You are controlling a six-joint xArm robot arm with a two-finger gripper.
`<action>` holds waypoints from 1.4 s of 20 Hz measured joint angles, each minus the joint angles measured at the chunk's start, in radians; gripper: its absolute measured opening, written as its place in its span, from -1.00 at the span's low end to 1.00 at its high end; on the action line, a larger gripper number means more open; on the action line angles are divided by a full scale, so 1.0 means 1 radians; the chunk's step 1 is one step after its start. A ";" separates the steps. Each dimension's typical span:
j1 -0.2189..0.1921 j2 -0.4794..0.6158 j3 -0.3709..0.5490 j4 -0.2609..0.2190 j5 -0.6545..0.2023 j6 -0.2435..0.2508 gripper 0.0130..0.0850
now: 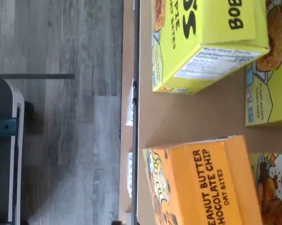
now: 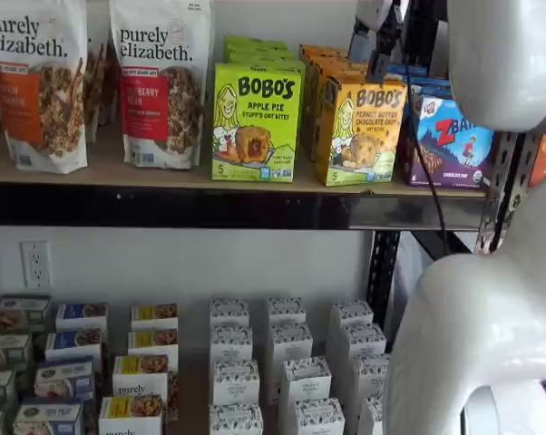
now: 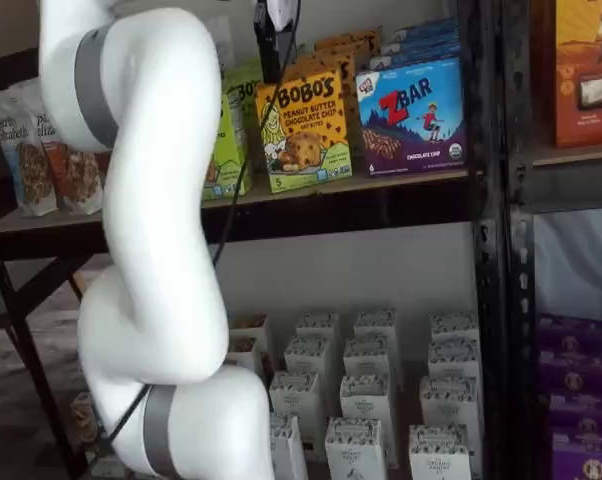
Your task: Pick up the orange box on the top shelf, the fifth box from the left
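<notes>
The orange box (image 2: 359, 131) stands upright at the front of the top shelf (image 2: 119, 174), between a lime-green Bobo's box (image 2: 255, 122) and a blue ZBar box (image 2: 450, 136). It also shows in a shelf view (image 3: 303, 130) and in the wrist view (image 1: 202, 185), with "peanut butter chocolate chip" readable. My gripper (image 2: 379, 50) hangs just above the orange box's top edge; in a shelf view (image 3: 271, 45) only dark fingers show. No gap between the fingers shows and no box is in them.
More orange boxes stand behind the front one. Granola bags (image 2: 160, 82) stand at the left of the shelf. The black front rail (image 1: 135, 93) runs beside the board. Small white boxes (image 2: 287, 362) fill the lower level. My white arm (image 3: 151, 250) crosses the foreground.
</notes>
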 joint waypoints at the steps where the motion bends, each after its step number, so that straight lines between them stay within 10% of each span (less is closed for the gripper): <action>1: 0.005 -0.004 0.008 -0.007 -0.008 0.002 1.00; 28: 0.026 0.018 0.084 -0.082 -0.056 -0.001 1.00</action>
